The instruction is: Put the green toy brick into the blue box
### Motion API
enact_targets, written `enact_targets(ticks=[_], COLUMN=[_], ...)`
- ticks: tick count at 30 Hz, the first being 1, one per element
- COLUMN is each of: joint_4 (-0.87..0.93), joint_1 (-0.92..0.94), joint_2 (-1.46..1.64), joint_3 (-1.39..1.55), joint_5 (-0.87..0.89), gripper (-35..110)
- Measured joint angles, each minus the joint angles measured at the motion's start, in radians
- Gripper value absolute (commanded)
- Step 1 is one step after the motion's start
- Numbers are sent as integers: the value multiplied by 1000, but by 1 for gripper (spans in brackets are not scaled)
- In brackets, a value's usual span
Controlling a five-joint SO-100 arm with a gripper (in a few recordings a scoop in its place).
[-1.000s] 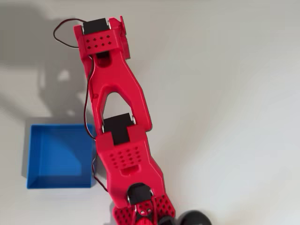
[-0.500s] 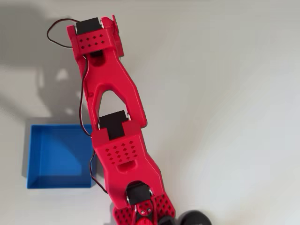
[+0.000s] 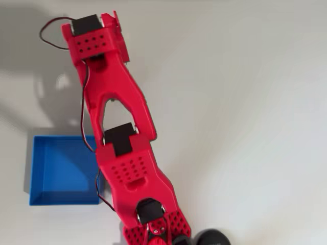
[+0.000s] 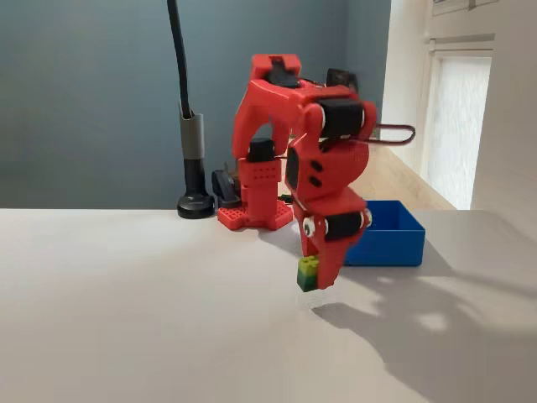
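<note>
In the fixed view the red arm's hand (image 4: 312, 275) points down, clenched on the green toy brick (image 4: 307, 274), which hangs just above the pale counter (image 4: 126, 319), in front of and left of the blue box (image 4: 388, 238).

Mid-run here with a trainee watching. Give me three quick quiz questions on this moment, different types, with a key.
1. True or false: the green toy brick lies inside the blue box.
2. In the fixed view, what does the gripper hold? A) nothing B) the brick C) the box
3. Fill in: in the fixed view the brick is ___ the table.

Key: 1 false; 2 B; 3 above, lifted clear.
</note>
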Motion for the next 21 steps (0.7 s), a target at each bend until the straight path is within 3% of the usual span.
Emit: enact_targets(ticks=[8, 21], joint_4=[57, 67], joint_1=[-64, -290], joint_2=[222, 618], joint_3=[21, 399], joint_5=[-6, 34], gripper=[0, 0])
